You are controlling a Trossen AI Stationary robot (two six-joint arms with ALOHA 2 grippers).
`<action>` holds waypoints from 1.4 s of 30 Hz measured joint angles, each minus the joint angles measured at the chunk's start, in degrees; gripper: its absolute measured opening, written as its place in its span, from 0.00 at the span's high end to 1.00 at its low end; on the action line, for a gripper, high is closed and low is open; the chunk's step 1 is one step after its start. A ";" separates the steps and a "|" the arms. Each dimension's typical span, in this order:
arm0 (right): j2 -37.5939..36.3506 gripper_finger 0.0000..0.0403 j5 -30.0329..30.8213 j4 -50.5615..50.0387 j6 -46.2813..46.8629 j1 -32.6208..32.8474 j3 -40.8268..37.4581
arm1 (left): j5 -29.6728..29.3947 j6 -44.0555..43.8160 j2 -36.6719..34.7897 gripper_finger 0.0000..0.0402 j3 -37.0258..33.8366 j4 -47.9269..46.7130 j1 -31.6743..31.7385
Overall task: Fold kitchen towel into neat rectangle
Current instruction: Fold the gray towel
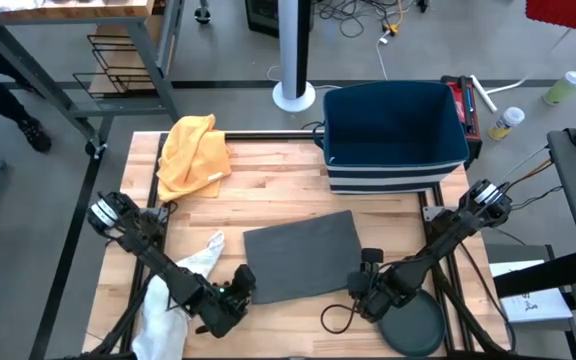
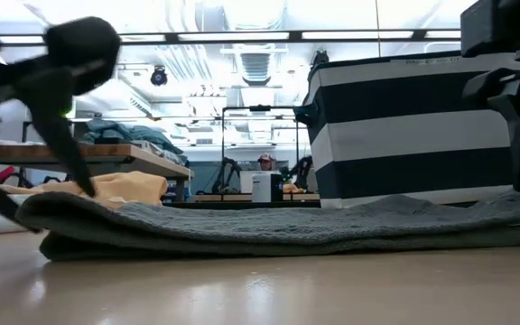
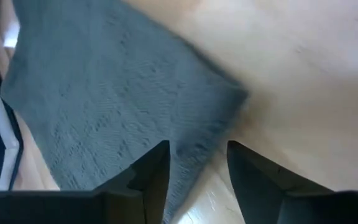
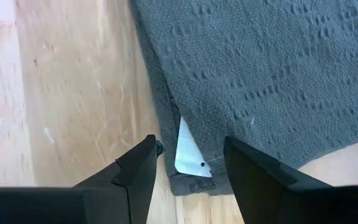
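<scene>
The grey kitchen towel (image 1: 303, 255) lies flat on the wooden table, folded into a rough rectangle, and shows as a low layered strip (image 2: 278, 226) in the low view. My left gripper (image 1: 243, 285) stands open at the towel's near left corner (image 3: 229, 99), with the towel's edge showing between its fingers (image 3: 197, 165). My right gripper (image 1: 365, 275) stands open over the near right corner, where a white label (image 4: 188, 152) peeks out from between the layers. Whether either gripper touches the cloth does not show.
A yellow cloth (image 1: 193, 155) lies bunched at the far left. A white cloth (image 1: 183, 285) lies by the left arm. A dark blue bin with striped sides (image 1: 393, 135) stands at the far right. A dark round disc (image 1: 413, 325) and a cable loop (image 1: 336, 318) sit at the near right.
</scene>
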 joint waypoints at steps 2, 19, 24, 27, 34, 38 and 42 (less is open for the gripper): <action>-0.01 0.55 0.00 0.03 0.25 -0.01 -0.02 | 0.53 -0.05 0.52 0.63 -0.26 1.36 0.22; -0.02 0.55 -0.12 0.00 0.51 -0.01 -0.03 | 0.42 1.24 0.66 0.84 2.37 5.30 0.58; -0.02 0.55 -0.09 0.07 0.21 -0.01 0.09 | 0.50 -1.41 0.66 0.92 2.36 8.63 1.03; -0.02 0.55 -0.12 0.07 -0.26 -0.01 0.09 | 0.26 -5.98 0.66 0.99 2.36 8.39 1.86; -0.68 0.55 2.37 -4.89 -3.14 0.17 3.46 | -3.69 -15.88 -2.38 1.00 2.14 3.96 3.55; -0.84 0.55 4.99 -4.58 -3.43 0.28 4.05 | -6.55 -22.98 -6.12 1.00 0.99 0.91 4.61; 0.11 0.55 4.98 -2.96 -2.67 0.28 2.58 | -7.60 -31.86 -10.36 1.00 -1.41 0.68 5.92</action>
